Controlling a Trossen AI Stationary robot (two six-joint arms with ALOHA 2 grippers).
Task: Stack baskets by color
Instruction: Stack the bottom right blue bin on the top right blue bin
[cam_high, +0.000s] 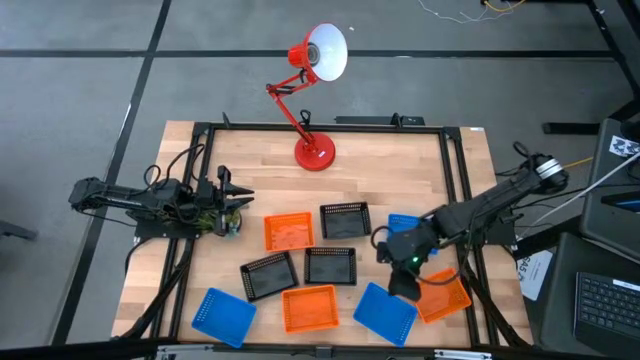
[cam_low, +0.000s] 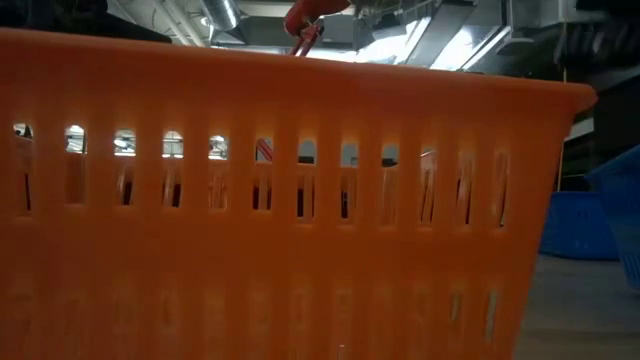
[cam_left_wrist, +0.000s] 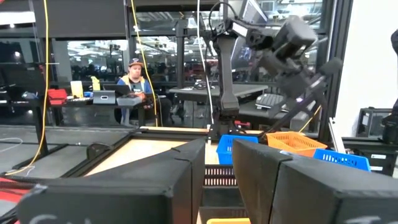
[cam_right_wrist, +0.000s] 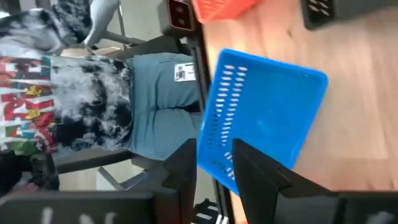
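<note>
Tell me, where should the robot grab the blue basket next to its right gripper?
Probably by a thin side wall. The blue basket lies flat and open-topped on the table, so the right gripper could come straight down from above, one finger inside the rim and one outside. The slotted wall looks thin enough to pinch.

Left arm: I see it folded back at the counter's left edge, held well above the top, wrist level. Left claw (cam_high: 238, 205): at the left-centre of the counter, pointing right; in its own wrist view the two dark fingers (cam_left_wrist: 118, 186) stand a narrow gap apart with nothing between them.

Right arm: I see it entering from the right edge, elbow raised, forearm angled down toward the near-right part of the counter. Right claw (cam_high: 398, 272): pointing down and toward the near edge; its fingers (cam_right_wrist: 261, 171) are parted by a narrow gap, gripping nothing.
</note>
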